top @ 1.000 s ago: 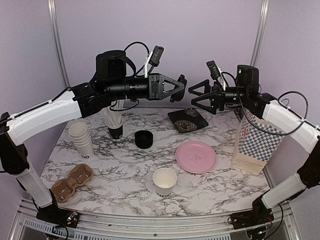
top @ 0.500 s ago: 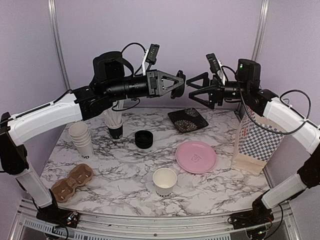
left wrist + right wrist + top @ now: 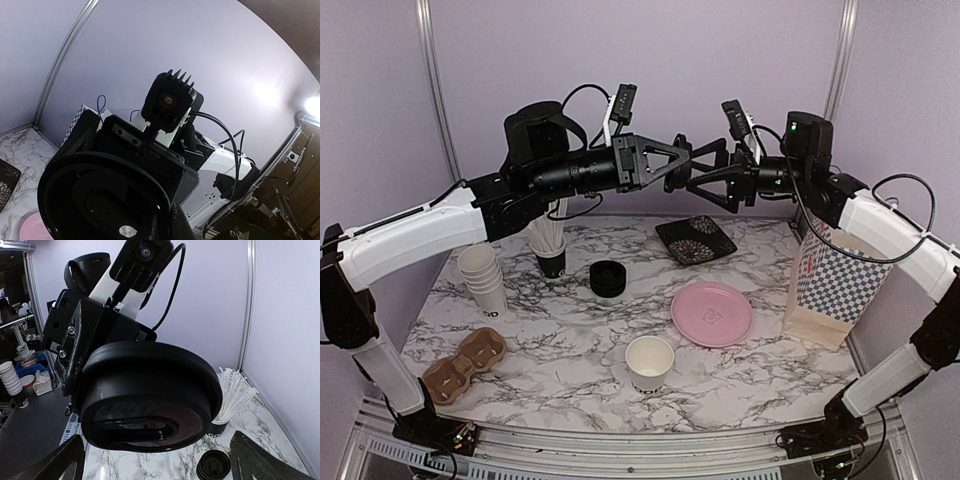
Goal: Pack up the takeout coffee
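Observation:
My left gripper (image 3: 681, 158) is raised high over the back of the table and is shut on a black coffee lid (image 3: 150, 397), held on edge. The lid fills the lower left of the left wrist view (image 3: 100, 195). My right gripper (image 3: 696, 168) faces it tip to tip and is open, with its fingers (image 3: 55, 462) spread either side of the lid and not touching it. A single white paper cup (image 3: 649, 362) stands open at the table's front middle. A brown cardboard cup carrier (image 3: 465, 364) lies at the front left.
A blue-checked paper bag (image 3: 833, 285) stands at the right. A pink plate (image 3: 711, 313), a black patterned plate (image 3: 696, 238), a stack of black lids (image 3: 608, 278), a cup of white stirrers (image 3: 549, 245) and a stack of white cups (image 3: 483, 278) are on the marble table.
My right gripper has moved left towards the left gripper, and its open fingers now flank the lid. The left gripper has stayed almost still with the lid.

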### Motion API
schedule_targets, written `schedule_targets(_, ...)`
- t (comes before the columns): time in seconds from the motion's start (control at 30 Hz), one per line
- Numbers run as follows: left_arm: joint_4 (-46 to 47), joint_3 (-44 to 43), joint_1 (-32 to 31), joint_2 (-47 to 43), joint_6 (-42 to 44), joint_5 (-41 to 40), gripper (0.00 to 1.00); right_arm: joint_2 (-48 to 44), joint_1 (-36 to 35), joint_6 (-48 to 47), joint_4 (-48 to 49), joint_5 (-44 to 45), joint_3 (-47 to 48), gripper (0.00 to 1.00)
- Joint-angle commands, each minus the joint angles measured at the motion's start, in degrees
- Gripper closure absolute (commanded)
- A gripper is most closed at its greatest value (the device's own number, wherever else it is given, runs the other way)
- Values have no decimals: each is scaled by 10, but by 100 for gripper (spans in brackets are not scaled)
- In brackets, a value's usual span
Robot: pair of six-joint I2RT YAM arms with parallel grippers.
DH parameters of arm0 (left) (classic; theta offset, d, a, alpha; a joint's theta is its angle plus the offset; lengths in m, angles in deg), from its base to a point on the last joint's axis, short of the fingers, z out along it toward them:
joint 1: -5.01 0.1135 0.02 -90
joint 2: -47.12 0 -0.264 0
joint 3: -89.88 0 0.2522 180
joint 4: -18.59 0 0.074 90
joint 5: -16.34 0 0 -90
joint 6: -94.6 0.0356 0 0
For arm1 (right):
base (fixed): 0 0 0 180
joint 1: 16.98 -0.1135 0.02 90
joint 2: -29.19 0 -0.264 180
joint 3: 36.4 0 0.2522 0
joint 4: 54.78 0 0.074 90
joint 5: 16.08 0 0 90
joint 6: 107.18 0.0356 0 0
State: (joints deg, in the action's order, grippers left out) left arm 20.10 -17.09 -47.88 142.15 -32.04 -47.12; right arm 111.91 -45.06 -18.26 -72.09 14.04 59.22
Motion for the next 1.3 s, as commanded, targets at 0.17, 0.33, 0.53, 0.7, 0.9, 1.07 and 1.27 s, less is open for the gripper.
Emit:
schedule_targets(0.17,36,-3,2,15,-14,11,96,10,-16,7,20,-6,26,11)
schedule_targets(0.33,37,-4,2,17,-17,11,96,11,-16,22,29,-14,22,18)
schedule_targets(0.53,38,-6,2,23,-21,14,95,12,-16,36,31,-18,21,16)
schedule_targets(0.7,39,-9,2,26,-22,16,95,14,-16,42,52,-17,19,20)
schedule_targets(0.9,39,-7,2,26,-21,14,85,13,-16,40,57,-18,9,25)
schedule_targets(1.07,34,12,3,14,-17,1,47,9,-15,17,40,-8,-1,25)
schedule_targets(1.27,-132,29,3,-30,83,-48,30,-11,-9,-87,-57,26,-29,25)
